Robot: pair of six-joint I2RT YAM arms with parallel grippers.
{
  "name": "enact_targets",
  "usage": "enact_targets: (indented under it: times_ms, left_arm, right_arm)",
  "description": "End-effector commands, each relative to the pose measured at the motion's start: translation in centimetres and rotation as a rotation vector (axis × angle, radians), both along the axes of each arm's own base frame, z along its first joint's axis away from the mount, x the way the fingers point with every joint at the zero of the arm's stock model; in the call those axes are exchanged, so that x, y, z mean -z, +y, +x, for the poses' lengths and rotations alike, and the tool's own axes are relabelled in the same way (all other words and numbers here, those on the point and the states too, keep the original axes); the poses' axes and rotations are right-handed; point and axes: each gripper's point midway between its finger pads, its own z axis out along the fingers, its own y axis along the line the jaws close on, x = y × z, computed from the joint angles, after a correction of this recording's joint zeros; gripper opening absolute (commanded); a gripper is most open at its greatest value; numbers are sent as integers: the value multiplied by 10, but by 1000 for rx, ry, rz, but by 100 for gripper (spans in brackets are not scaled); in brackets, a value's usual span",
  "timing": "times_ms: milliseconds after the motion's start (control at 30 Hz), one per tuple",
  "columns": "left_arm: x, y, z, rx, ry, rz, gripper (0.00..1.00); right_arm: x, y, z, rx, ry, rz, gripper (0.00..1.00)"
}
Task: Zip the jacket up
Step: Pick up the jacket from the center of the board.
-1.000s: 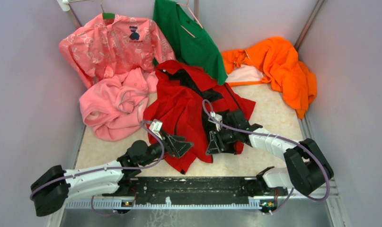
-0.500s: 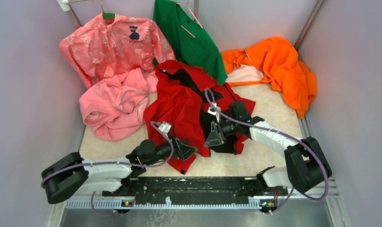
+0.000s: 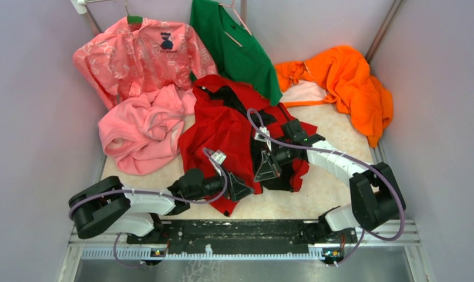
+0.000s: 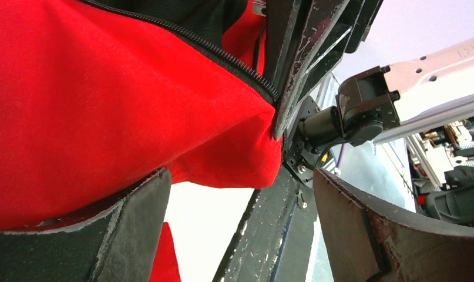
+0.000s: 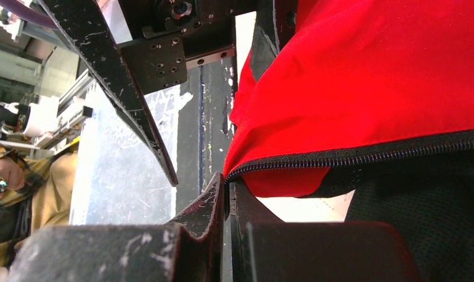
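Observation:
The red jacket (image 3: 219, 132) lies crumpled mid-table, its dark zipper (image 4: 211, 50) open and the dark lining showing. My right gripper (image 3: 262, 176) is shut on the bottom end of one zipper edge (image 5: 352, 157), with the fingertips (image 5: 214, 202) pinched on the tape's corner. My left gripper (image 3: 245, 189) stands open just left of it at the jacket's lower hem. In the left wrist view the red hem corner (image 4: 246, 158) hangs above the wide gap between the jaws of that gripper (image 4: 240, 226), and nothing is held.
A pink fleece (image 3: 143, 132) lies left of the jacket. A pink patterned shirt (image 3: 140, 56) and a green top (image 3: 237, 47) hang at the back, and an orange garment (image 3: 346, 82) is heaped back right. The arms' dark base rail (image 3: 240, 232) runs along the near edge.
My right gripper has shut on the zipper's bottom end and lifted it slightly. The left arm has swung right, bringing its open gripper up to the hem.

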Motion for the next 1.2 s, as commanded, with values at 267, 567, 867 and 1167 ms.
enact_targets:
  times_ms: [267,567,867,1167]
  left_arm:
    - [-11,-27,-4,136,-46,-50,93]
    - [-9,-37,1,193,-40,-71,62]
    - [-10,-33,2,257,5,-131,0]
    - [-15,-31,3,271,-15,-164,0]
  right_arm:
    - [-12,7,-3,-95,-94,53,0]
    - [-9,12,-5,-134,-64,44,0]
    - [-7,12,-2,-121,-77,27,0]
    - [-14,8,-2,-105,-73,43,20]
